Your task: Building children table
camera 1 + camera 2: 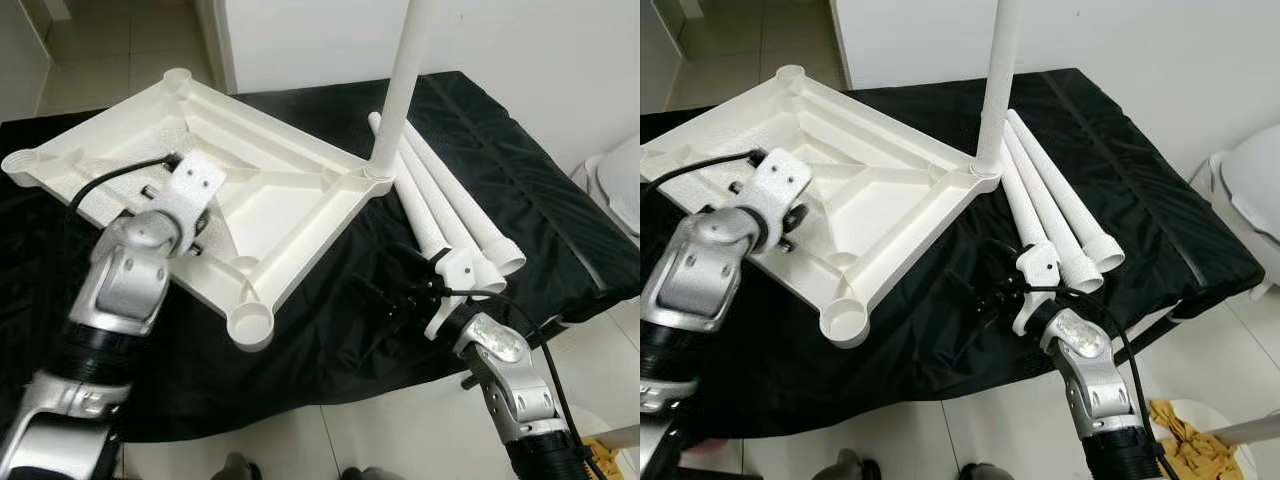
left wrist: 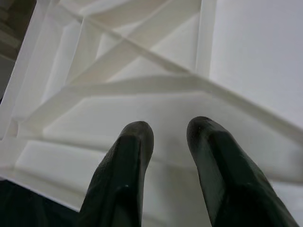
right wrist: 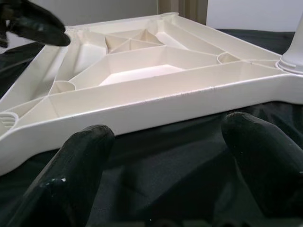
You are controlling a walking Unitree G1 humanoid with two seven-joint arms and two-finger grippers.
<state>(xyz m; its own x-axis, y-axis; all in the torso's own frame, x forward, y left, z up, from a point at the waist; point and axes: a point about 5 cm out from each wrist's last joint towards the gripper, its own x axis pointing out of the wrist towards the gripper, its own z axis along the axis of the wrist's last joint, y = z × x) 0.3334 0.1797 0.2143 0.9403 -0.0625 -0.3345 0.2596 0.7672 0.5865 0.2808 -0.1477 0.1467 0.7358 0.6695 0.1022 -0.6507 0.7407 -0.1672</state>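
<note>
Tabletop (image 1: 250,190) lies inverted on black cloth (image 1: 520,190).

Text: none can be read.
Tabletop (image 1: 250,190): plain white ribbed plastic, no marking legible.
Legs (image 1: 450,210): plain white tubes, no label legible.
Cloth (image 1: 520,170): plain black, no print.
</note>
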